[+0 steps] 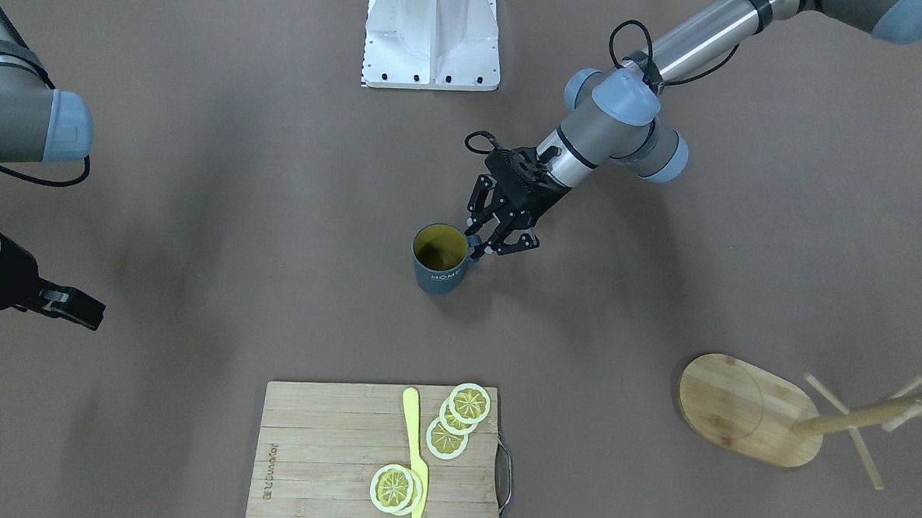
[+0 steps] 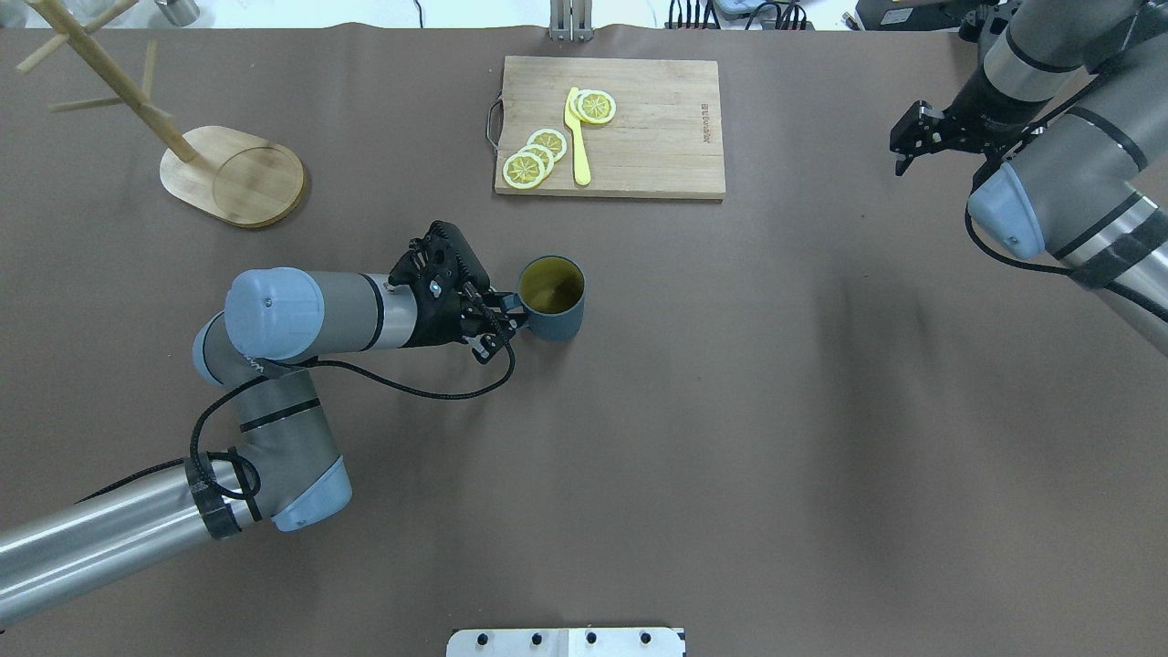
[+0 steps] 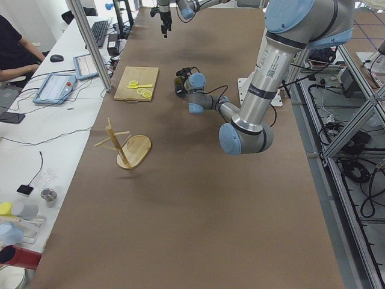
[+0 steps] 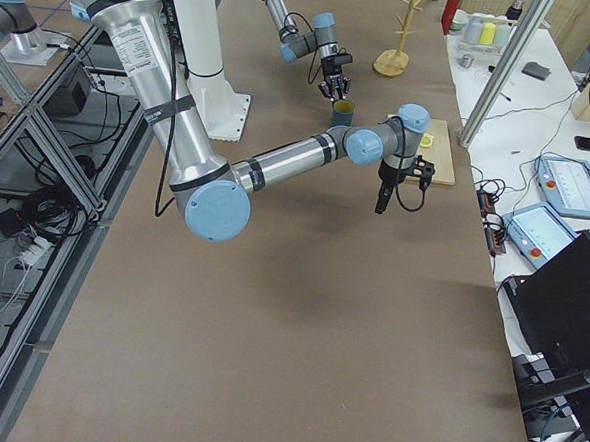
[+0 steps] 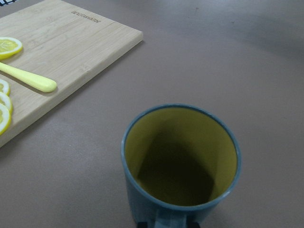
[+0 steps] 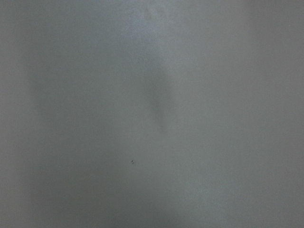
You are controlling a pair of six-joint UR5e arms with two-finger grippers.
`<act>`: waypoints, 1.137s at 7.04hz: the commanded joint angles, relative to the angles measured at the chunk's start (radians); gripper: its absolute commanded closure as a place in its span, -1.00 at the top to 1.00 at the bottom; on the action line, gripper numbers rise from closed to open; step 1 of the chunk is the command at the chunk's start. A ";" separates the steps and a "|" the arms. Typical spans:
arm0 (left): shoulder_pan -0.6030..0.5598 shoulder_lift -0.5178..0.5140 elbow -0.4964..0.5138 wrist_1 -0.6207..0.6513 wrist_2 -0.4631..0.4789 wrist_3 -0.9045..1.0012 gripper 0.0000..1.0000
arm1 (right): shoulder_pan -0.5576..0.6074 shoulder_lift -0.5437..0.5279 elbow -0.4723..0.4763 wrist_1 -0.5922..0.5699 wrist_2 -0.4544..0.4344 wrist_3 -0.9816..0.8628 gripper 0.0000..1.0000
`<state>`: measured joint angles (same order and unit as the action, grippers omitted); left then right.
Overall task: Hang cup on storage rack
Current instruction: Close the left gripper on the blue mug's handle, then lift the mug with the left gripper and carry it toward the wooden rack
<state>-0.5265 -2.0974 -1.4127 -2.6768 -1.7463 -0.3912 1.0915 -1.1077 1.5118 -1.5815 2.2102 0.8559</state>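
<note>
The cup point(image 1: 441, 270) is a dark blue-grey mug with a yellowish inside. It stands upright mid-table, also in the overhead view point(image 2: 553, 319) and close up in the left wrist view point(image 5: 142, 190). My left gripper point(image 1: 481, 250) reaches down at a slant from the side, and its fingers are closed on the cup's loop handle point(image 5: 171, 221); it also shows from overhead point(image 2: 506, 321). The storage rack point(image 1: 735, 403), a bamboo mug tree on an oval base, stands apart at the far left corner point(image 2: 237, 173). My right gripper point(image 2: 899, 160) hangs open and empty, far from both.
A slatted wooden cutting board point(image 2: 657, 128) with lemon slices point(image 2: 525, 169) and a yellow knife point(image 2: 577, 137) lies beyond the cup. A white mount plate point(image 1: 432, 32) sits at the robot's edge. The right wrist view shows only bare table.
</note>
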 commanded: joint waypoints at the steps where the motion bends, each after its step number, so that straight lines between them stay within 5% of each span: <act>1: 0.000 0.003 -0.003 -0.003 0.033 -0.009 -0.95 | 0.001 0.000 0.001 0.000 -0.001 0.000 0.99; 6: -0.030 0.000 -0.149 -0.005 0.039 -0.465 -1.00 | 0.005 0.003 0.016 0.003 0.000 0.002 0.99; 8: -0.149 0.000 -0.170 -0.005 0.037 -0.697 -1.00 | 0.005 0.003 0.045 0.003 0.000 0.006 0.99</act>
<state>-0.6118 -2.0976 -1.5710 -2.6812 -1.7083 -0.9366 1.0967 -1.1048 1.5399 -1.5785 2.2103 0.8584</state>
